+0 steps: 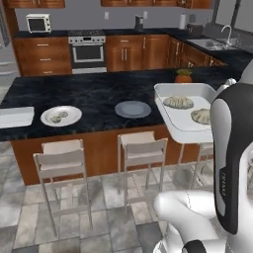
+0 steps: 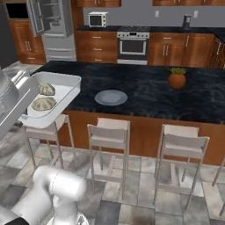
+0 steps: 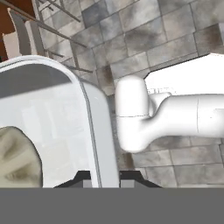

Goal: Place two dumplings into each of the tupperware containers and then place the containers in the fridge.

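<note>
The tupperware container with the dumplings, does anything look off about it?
Nothing is spilled. The tupperware container is off the island counter, held in the air above the stools, the claw pinching its rim. It sits roughly level, with two dumplings inside. The fridge door stands open.

containers 2 (image 1: 184,129) (image 1: 15,116) | dumplings 4 (image 1: 178,102) | plates 2 (image 1: 61,116) | stools 4 (image 1: 60,160)

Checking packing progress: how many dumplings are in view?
4: two in the held tupperware container, dumplings and; two small ones on the left plate. Others may be hidden.
</note>
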